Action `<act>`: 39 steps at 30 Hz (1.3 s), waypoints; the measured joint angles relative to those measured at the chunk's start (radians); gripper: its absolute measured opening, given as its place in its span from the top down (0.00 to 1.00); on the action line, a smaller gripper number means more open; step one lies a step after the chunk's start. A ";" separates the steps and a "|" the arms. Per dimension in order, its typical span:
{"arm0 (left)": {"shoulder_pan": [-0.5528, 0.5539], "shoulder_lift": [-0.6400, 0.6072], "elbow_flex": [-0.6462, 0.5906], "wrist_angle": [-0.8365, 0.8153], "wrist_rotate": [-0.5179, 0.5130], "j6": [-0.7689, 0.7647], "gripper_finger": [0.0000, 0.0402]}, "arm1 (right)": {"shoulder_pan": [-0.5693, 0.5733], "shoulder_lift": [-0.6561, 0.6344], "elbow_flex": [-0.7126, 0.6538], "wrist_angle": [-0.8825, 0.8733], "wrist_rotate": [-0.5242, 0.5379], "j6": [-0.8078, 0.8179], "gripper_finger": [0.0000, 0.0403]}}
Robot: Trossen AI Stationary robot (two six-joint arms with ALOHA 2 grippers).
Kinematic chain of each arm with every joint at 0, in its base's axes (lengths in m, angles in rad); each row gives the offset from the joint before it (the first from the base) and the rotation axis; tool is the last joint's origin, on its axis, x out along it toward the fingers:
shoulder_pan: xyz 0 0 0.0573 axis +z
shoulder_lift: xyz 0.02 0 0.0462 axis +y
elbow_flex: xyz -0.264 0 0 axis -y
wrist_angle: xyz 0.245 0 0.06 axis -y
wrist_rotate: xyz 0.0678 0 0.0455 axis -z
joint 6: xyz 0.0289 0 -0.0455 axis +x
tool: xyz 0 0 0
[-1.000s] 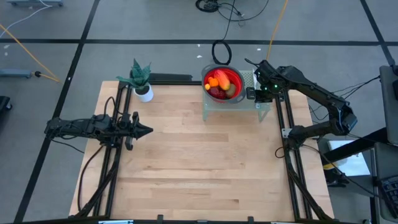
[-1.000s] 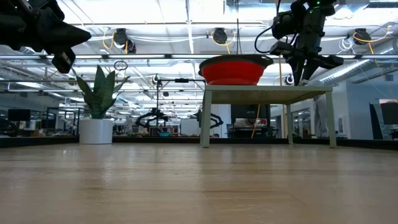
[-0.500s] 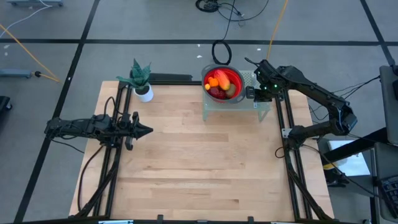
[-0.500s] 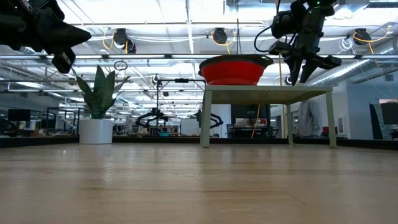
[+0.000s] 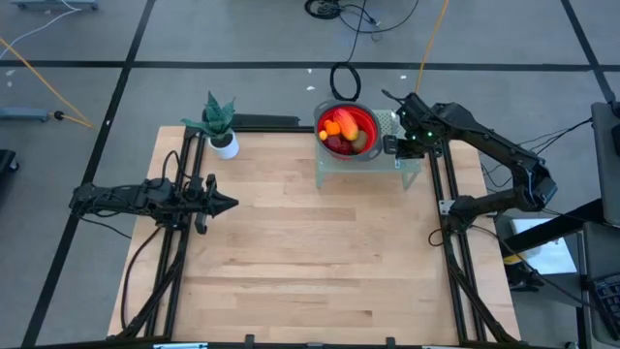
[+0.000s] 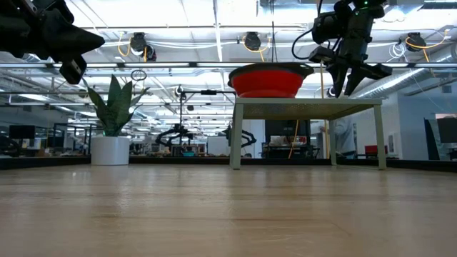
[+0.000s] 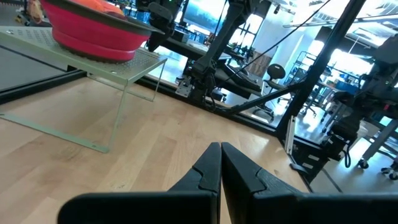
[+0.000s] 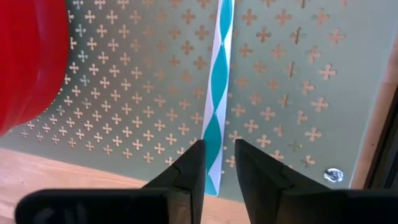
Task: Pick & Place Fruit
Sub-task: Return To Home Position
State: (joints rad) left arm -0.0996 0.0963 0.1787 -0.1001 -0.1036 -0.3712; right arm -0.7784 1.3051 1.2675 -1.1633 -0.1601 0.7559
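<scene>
Right gripper [image 8: 219, 146]: fingers [image 8: 186, 171] parted narrowly, nothing gripped, poised above one end of striped stick [image 8: 221, 74], which lies flat on perforated shelf [image 8: 292, 93]. No change noted against earlier frames. Right arm extended to shelf at far edge of table [image 5: 310, 252]. Fruit [image 5: 341, 131] piled in red bowl [image 5: 366, 118] on shelf, beside striped stick, clear of fingers. Left gripper [image 7: 221, 148]: closed, empty, held over left side of table.
</scene>
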 joint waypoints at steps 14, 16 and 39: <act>0.000 0.000 0.000 0.000 0.000 -0.001 0.98 | 0.087 -0.134 0.000 0.000 0.029 -0.021 0.98; 0.000 0.000 0.000 0.000 0.000 -0.001 0.98 | 0.113 -0.158 0.000 0.000 0.064 -0.028 0.99; 0.000 0.000 0.000 -0.001 -0.002 0.001 0.98 | 0.614 -0.307 -0.010 0.153 0.581 -0.039 1.00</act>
State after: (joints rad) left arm -0.0994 0.0960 0.1787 -0.1009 -0.1052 -0.3705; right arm -0.1647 0.9977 1.2572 -1.0105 0.4214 0.7172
